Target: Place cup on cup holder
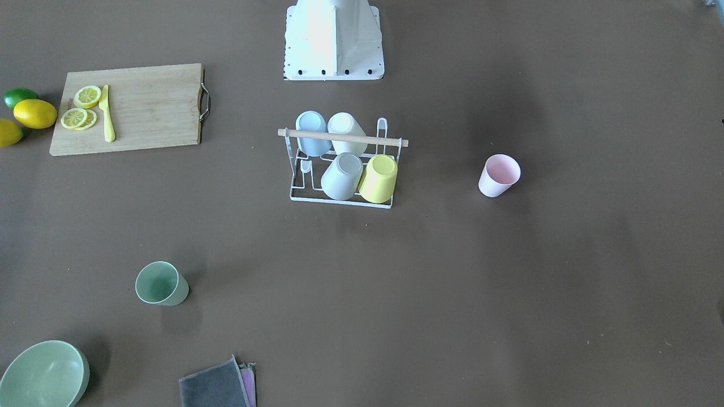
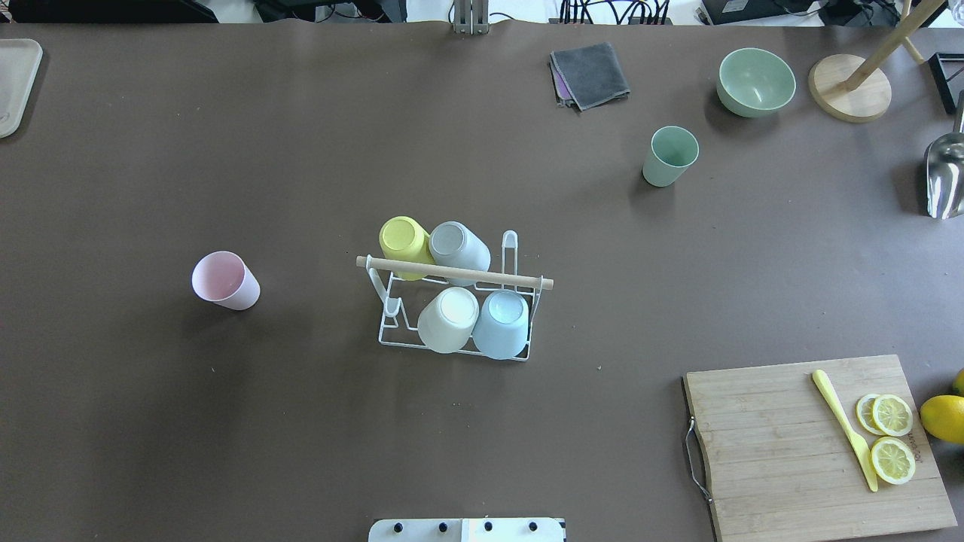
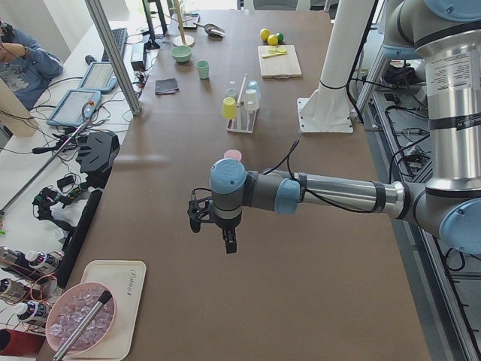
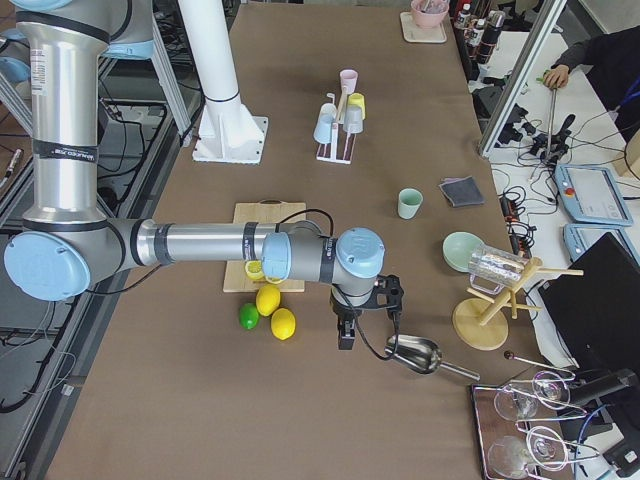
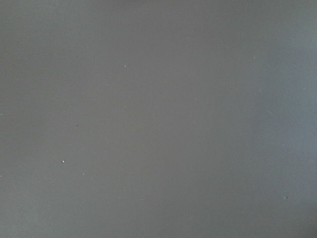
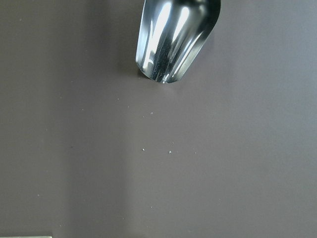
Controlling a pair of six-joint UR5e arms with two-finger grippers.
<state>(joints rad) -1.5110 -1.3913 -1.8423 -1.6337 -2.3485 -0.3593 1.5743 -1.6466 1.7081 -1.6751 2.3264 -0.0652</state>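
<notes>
Brown bench (image 2: 301, 421) carries everything, and the job looks partly done. At the far left end the left gripper (image 3: 213, 233) hangs over bare bench, holding nothing that I can see; whether it is released or clenched I cannot tell. Next comes one pink cup (image 2: 224, 280), upright and loose, well apart from the cup holder (image 2: 452, 272) at the middle. That rack bears four cups upside down: one yellow (image 2: 403, 239), one grey (image 2: 456, 245), one cream (image 2: 449, 319), one pale blue (image 2: 502, 324). Two prongs look bare. Further right stands one green cup (image 2: 669, 156), also loose, with one green bowl (image 2: 755, 81) beyond it. One cutting board (image 2: 783, 467) holds three lemon slices (image 2: 892, 415) and one yellow knife (image 2: 843, 427). The right gripper (image 4: 368, 335) hovers near one metal scoop (image 4: 412, 353); its state I cannot tell either. By my judgement two cups remain to be racked, and neither has been picked up yet
</notes>
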